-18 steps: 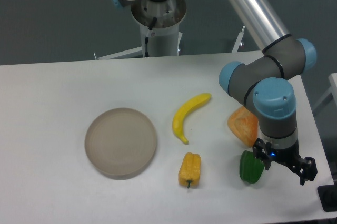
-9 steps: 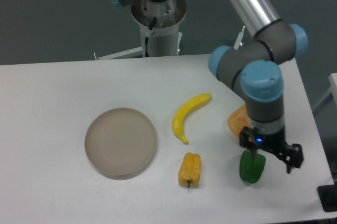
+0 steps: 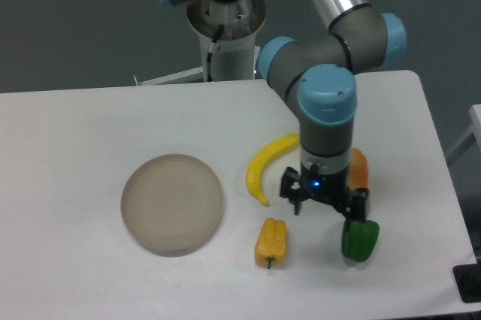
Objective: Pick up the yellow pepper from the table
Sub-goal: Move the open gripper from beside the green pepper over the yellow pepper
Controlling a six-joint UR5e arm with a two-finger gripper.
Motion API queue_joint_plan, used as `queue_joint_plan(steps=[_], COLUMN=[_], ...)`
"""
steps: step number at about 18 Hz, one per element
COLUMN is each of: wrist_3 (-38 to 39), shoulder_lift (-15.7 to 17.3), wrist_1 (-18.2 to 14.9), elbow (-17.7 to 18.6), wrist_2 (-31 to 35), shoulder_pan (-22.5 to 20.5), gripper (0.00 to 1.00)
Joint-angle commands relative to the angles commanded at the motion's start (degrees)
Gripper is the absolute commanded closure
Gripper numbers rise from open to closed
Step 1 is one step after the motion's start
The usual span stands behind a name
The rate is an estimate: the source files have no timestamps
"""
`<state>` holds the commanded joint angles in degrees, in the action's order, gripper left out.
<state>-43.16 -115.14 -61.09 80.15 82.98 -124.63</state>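
End effector point(image 3: 325, 211) spread, empty, right of yellow pepper point(image 3: 270, 242); risks nudging near-right green pepper point(image 3: 360, 240) or banana point(image 3: 267, 166).

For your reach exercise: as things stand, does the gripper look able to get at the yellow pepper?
Probably yes: the gripper hangs open beside the yellow pepper, which lies apart from its neighbours.

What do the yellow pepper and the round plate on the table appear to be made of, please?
The yellow pepper looks like moulded plastic or foam: even yellow-orange colour, soft sheen, blocky lobes. It is probably a toy. The round plate seems to be opaque plastic, possibly ceramic: greyish and matte, with faint concentric rings.
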Motion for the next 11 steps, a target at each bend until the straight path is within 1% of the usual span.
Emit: queue_joint_plan(steps=[4, 5, 8, 11], wrist_3=[4.39, 5.44, 7.3, 8.09], shoulder_lift=[-0.09, -0.26, -1.14, -1.93], wrist_1=[0.53, 1.23, 4.65, 6.67], elbow=[2.9, 3.52, 4.66, 6.07], wrist_2=[-0.36, -0.36, -0.27, -0.27], shoulder_pan=[0.09, 0.0, 0.7, 1.05], gripper=[0.0, 0.0, 0.0, 0.0])
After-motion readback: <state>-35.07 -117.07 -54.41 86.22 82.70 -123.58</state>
